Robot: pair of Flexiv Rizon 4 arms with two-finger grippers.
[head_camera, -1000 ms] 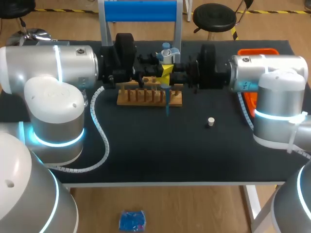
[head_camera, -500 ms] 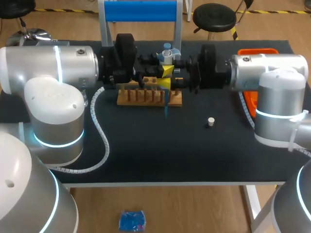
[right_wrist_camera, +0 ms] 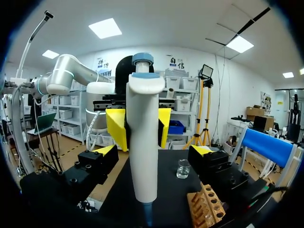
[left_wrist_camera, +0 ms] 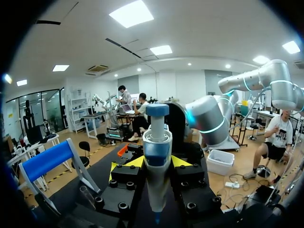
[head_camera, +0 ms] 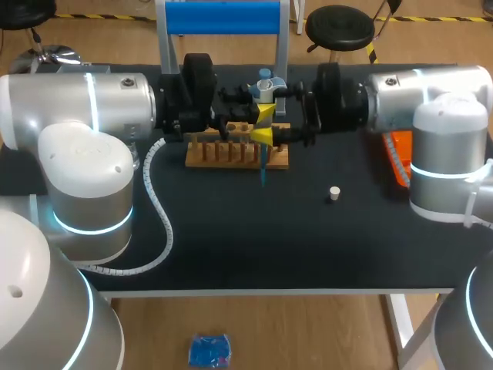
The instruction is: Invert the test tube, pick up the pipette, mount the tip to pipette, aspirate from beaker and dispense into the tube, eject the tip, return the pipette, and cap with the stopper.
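Over the last second the right gripper (right_wrist_camera: 154, 151) has spread its fingers and let go of the pipette (head_camera: 264, 85). The right arm's silver link has also shifted back and up, so it now hides more of the orange tray (head_camera: 399, 150) at the counter's right edge.

The black counter (head_camera: 254, 239) lies open from the wooden rack (head_camera: 223, 154) forward to its near edge. Only the small white stopper (head_camera: 333, 193) stands there, well apart from the rack, toward the right. A coiled cable (head_camera: 158, 208) from the left arm curls across the left part. Behind the rack, the blue frame (head_camera: 223, 17) stands along the far edge.

The pipette stands upright above the rack's right end, between the two arms. Its blue tip (head_camera: 263, 171) is mounted and points down in front of the rack.

The left gripper (left_wrist_camera: 149, 164) is clenched on the pipette body, one finger pressed against each side. The right gripper is released, with its yellow-tipped fingers wide apart. The pipette sits in the gap between them and neither finger touches it.

In the right wrist view a small clear beaker (right_wrist_camera: 183, 168) sits on the counter beyond the pipette.
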